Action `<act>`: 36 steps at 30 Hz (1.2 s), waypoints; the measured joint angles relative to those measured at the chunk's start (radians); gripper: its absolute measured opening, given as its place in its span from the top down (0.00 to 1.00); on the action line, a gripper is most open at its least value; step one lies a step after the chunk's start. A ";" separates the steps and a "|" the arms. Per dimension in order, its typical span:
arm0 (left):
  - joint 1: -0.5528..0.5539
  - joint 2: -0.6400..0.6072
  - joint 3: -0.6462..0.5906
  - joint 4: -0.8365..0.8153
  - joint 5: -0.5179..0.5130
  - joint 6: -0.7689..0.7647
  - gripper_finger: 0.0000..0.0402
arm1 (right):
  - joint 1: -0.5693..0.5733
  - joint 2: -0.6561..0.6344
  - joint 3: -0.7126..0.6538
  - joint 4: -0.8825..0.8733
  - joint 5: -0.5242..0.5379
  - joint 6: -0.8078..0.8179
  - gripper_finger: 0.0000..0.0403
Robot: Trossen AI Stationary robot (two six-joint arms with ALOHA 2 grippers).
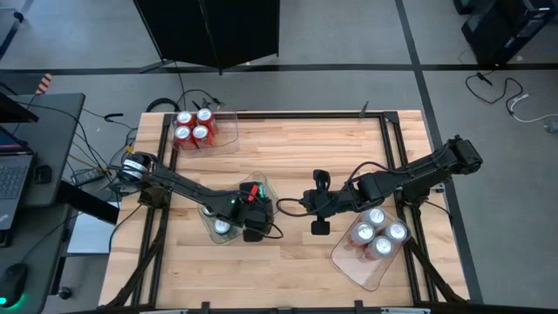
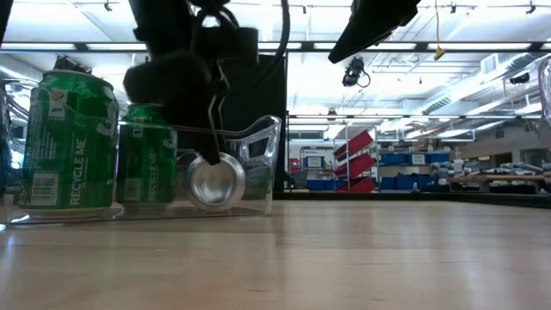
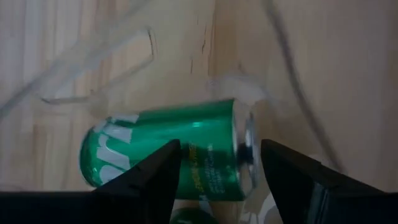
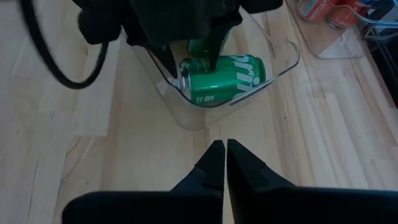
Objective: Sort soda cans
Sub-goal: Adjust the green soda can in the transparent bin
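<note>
The left claw (image 1: pixel 254 212), its fingers spread apart, stood directly over a green cylindrical soda can (image 4: pixel 222 79) that lay on its side across them in the clear plastic tray (image 4: pixel 186 115) near the counter's (image 1: pixel 296 157) middle, while the right claw (image 4: pixel 219 163) waited pressed together nearby.

Bright overhead lighting; blurred wrist views

Bare table (image 1: pixel 288 262) between trays; middle tray (image 4: pixel 186 118) blocked by left arm (image 1: pixel 187 187).
</note>
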State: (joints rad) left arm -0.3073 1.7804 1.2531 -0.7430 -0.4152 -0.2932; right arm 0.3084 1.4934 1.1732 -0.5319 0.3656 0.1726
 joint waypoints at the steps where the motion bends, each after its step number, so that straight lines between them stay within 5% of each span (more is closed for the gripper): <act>1: 0.000 0.000 -0.010 0.000 -0.006 0.001 0.43 | 0.000 0.000 0.000 0.000 0.000 0.000 0.98; 9: -0.001 -0.001 -0.021 -0.018 -0.140 0.054 0.45 | 0.000 0.000 0.000 0.013 0.000 -0.011 0.98; 18: -0.001 0.001 0.046 -0.166 -0.322 0.053 0.60 | 0.000 0.000 0.000 0.024 0.000 -0.014 0.98; 28: 0.057 0.001 0.061 -0.299 -0.358 0.052 0.71 | 0.010 0.000 0.000 0.023 0.002 -0.014 0.97; 36: 0.115 -0.001 0.060 -0.389 -0.491 0.052 0.83 | 0.026 0.000 0.000 0.023 0.007 -0.014 0.97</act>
State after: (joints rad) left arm -0.1921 1.7794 1.3136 -1.1320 -0.9065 -0.2412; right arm 0.3346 1.4937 1.1736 -0.5091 0.3725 0.1585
